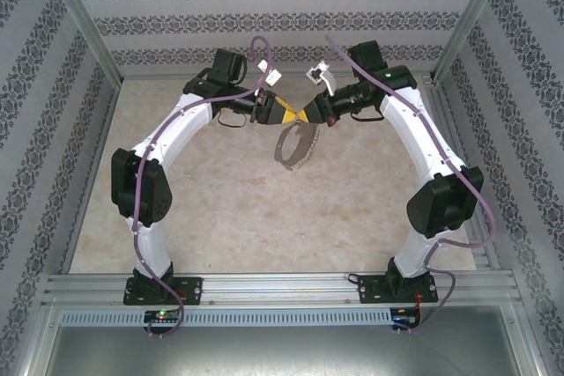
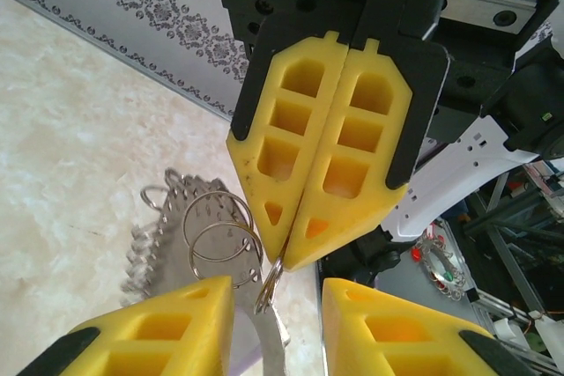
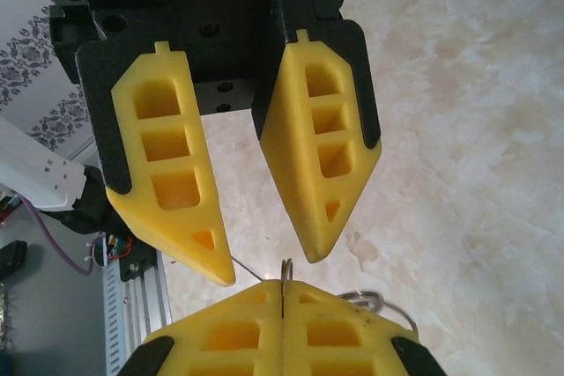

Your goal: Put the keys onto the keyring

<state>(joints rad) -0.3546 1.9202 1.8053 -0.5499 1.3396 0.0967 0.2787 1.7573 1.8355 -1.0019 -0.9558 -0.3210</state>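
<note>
Two-finger right gripper point(image 3: 282, 288) pinching keyring point(image 2: 159, 248), left gripper point(image 2: 278, 286) ajar

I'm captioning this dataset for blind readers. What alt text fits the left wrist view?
The right gripper, shut, pinches a small wire loop on the keyring, which is seen against the pale marbled table. The left gripper is open at the bottom edge, framing that loop.
</note>
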